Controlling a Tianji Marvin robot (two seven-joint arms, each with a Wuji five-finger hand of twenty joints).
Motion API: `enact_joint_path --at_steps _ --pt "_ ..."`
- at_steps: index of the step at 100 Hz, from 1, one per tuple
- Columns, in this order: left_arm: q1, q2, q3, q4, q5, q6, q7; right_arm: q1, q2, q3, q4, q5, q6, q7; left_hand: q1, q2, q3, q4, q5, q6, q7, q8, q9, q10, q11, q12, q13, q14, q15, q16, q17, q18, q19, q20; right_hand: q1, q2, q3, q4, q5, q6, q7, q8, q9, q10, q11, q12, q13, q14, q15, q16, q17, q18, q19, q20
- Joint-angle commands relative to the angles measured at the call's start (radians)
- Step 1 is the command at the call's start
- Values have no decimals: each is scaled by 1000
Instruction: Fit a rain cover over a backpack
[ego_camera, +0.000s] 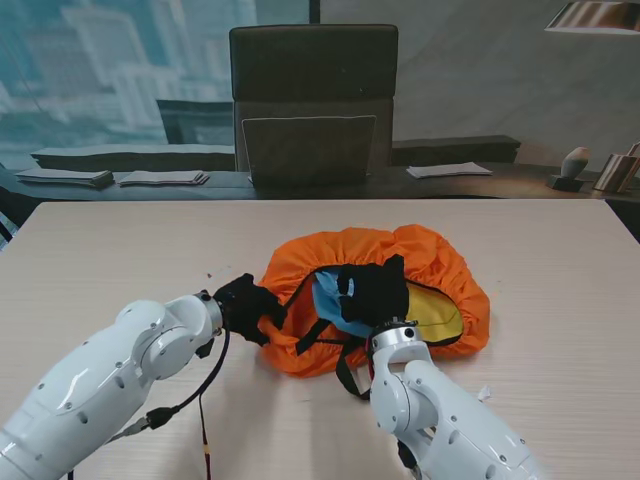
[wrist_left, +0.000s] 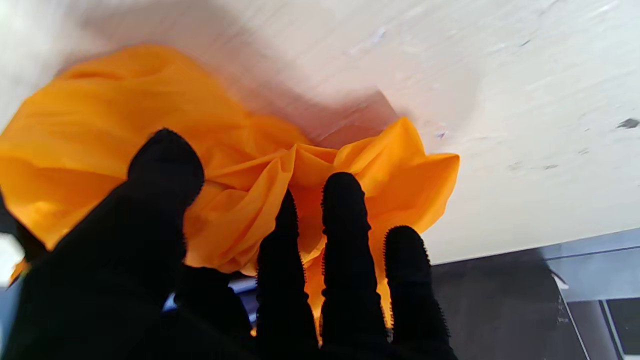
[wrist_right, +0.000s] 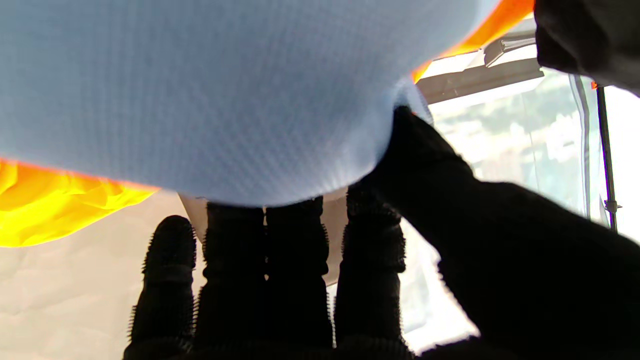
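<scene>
The backpack (ego_camera: 345, 300) lies mid-counter (ego_camera: 120, 250), mostly inside the orange rain cover (ego_camera: 420, 255). The left hand (ego_camera: 245, 305) pinches the cover's near-left rim, probably to stretch it over that corner. The right hand (ego_camera: 375, 290) grips the pale blue back panel (wrist_right: 200, 100), apparently steadying the pack.

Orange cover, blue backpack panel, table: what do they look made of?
Cover: thin synthetic cloth, probably nylon or polyester, slight sheen; it folds into sharp, light creases at the left hand.
Backpack panel: looks like knit mesh padding, matte; a fine grid texture shows where the right hand holds it.
Table: pale wood-grain top, likely laminate, matte.
</scene>
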Motion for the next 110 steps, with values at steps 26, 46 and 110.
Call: enact_joint_path --at_steps 26,46,110 --pt "194 -17 -185 -187 -6 -101 178 51 -38 -64 40 67 58 37 20 22 -28 -5 46 -43 54 66 9 19 -21 -35 13 27 -32 -30 -3 23 -28 -13 105 4 113 20 53 -26 22 -7 39 64 -15 -7 25 3 6 -3 2 5 23 18" --pt "249 -39 -233 -234 -89 -127 271 79 -52 -103 80 94 83 45 22 30 -31 -14 51 -48 43 79 19 18 -39 -52 9 28 -59 -44 -7 40 -57 -27 108 3 112 22 53 -26 19 -20 44 58 -31 -13 28 -1 -7 -9 -5 5 14 15" --pt "259 -24 -264 -247 -45 -8 142 -41 15 69 -91 167 -96 242 37 48 -78 -3 52 -4 -5 58 -2 35 -91 -94 -15 45 -124 -75 -16 66 -106 -51 -200 455 -595 228 -506 94 -436 -206 -630 33 -265 -246 -526 -78 -375 -16 -182 -84 -324 -139"
